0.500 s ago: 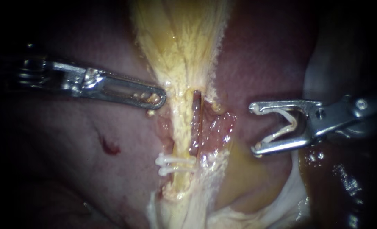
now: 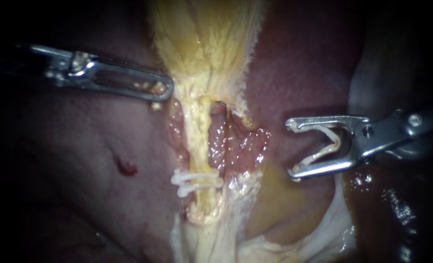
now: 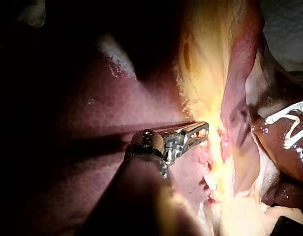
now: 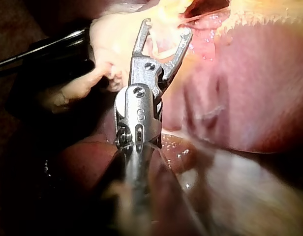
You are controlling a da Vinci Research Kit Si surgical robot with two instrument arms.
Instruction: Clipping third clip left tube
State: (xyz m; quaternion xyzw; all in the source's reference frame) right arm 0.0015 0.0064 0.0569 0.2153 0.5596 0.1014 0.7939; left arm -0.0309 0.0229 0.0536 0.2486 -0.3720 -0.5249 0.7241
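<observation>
At three o'clock my right instrument [image 2: 290, 148] grips a white clip [image 2: 323, 153] between wide-spread jaws, apart from the left tube [image 2: 199, 146].

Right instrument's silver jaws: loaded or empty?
Loaded: a white V-shaped clip lies between wide-spread jaws of the right instrument, touching both, clear of the pale yellow tube.

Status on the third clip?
Right instrument holds loaded clip, apart from left tube. Two clips on it. Left instrument beside tube. Pink tissue lies between.
</observation>
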